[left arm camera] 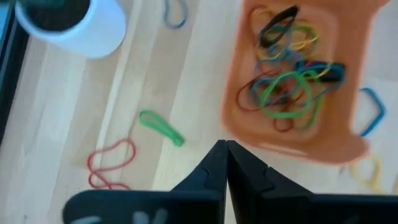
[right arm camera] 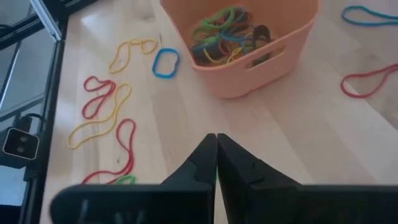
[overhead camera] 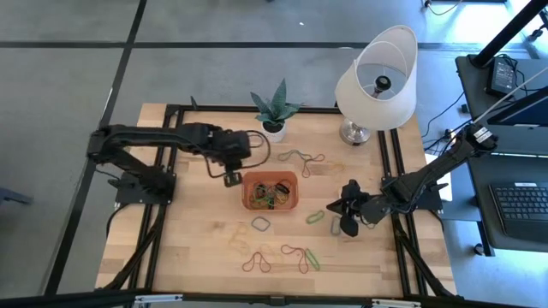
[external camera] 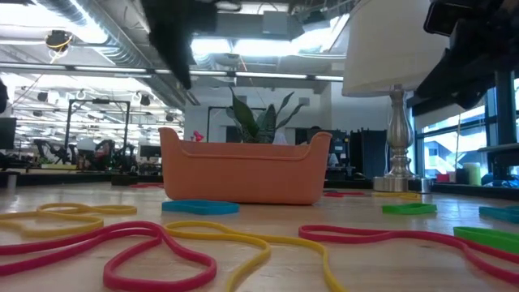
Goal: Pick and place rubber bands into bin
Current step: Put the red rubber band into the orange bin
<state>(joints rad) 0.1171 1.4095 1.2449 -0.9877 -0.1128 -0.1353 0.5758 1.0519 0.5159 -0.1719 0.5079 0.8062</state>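
Note:
The orange bin (overhead camera: 271,190) stands mid-table on its flat base, with a tangle of green, red, blue, yellow and black rubber bands (left arm camera: 287,81) inside. Loose rubber bands lie flat on the wood: a green one (left arm camera: 160,127), a red one (left arm camera: 111,165), a blue one (right arm camera: 165,62) and pink and yellow ones (external camera: 162,243). My left gripper (left arm camera: 225,148) hangs shut with nothing in it above the table, just off the bin's left end (overhead camera: 231,177). My right gripper (right arm camera: 216,138) is shut on nothing, right of the bin (overhead camera: 342,224), pointing toward it.
A white plant pot (overhead camera: 273,128) stands behind the bin, and a lamp with a white shade (overhead camera: 377,81) at the back right. Black frame rails (overhead camera: 396,162) run along the table's sides. More bands lie near the front edge (overhead camera: 295,255) and behind the bin (overhead camera: 300,158).

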